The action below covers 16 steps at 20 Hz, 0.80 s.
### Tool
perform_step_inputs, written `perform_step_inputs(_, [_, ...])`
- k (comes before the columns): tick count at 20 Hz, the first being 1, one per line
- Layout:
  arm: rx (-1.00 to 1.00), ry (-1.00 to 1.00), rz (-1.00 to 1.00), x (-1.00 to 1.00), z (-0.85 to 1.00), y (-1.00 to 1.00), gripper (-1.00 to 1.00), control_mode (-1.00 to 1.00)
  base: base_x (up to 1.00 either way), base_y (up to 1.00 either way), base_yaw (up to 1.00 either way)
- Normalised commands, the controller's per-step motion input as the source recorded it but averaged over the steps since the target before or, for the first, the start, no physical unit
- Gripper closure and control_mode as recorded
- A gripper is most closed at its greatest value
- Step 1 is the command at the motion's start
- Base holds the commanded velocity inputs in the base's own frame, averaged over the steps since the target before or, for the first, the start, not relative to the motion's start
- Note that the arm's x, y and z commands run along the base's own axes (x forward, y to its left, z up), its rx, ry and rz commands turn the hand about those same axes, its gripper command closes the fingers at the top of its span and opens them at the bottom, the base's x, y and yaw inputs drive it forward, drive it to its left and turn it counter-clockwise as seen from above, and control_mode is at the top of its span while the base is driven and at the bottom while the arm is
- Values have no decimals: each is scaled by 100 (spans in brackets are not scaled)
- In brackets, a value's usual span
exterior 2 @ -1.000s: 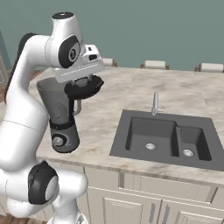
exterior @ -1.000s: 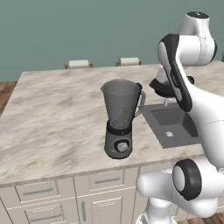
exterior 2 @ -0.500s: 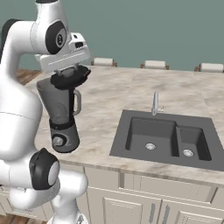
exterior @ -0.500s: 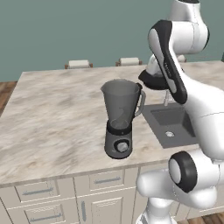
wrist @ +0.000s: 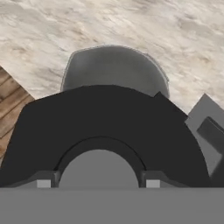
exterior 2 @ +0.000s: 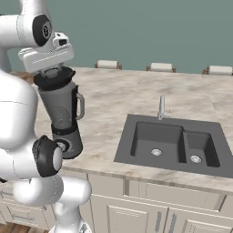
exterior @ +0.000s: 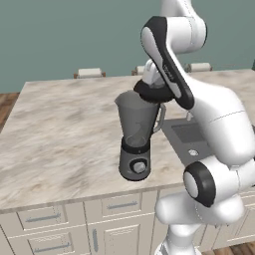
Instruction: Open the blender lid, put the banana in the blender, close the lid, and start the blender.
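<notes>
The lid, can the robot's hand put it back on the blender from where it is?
Probably yes. The end effector holds the lid just above the jar's open top, and nothing sits between them.

One blender (exterior: pixel 135 139), one black blender lid (exterior 2: pixel 53 77), one marble desk (exterior: pixel 60 129). Sink (exterior 2: pixel 173 144) has two basins and one faucet (exterior 2: pixel 161 108). Three chair backs (exterior 2: pixel 107 64) poking up behind the desk.

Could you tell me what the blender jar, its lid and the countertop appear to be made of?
Blender jar: smoky translucent plastic or glass; the counter shows faintly through it. Blender lid: matte black, probably plastic or rubber. Countertop: polished beige stone, judging by its marble-like veining.
</notes>
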Motion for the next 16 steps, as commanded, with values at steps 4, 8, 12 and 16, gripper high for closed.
perform_step_inputs(4, [0, 8, 12, 17, -37, 58, 100, -100, 0, 0, 0])
perform_step_inputs(8, [2, 0, 5, 17, -51, 6, 100, -100, 0, 0, 0])
perform_step_inputs(12, [2, 0, 3, 19, -43, 0, 100, -100, 0, 0, 0])
perform_step_inputs(16, [5, 0, 4, 44, -14, 0, 100, -100, 0, 0, 0])
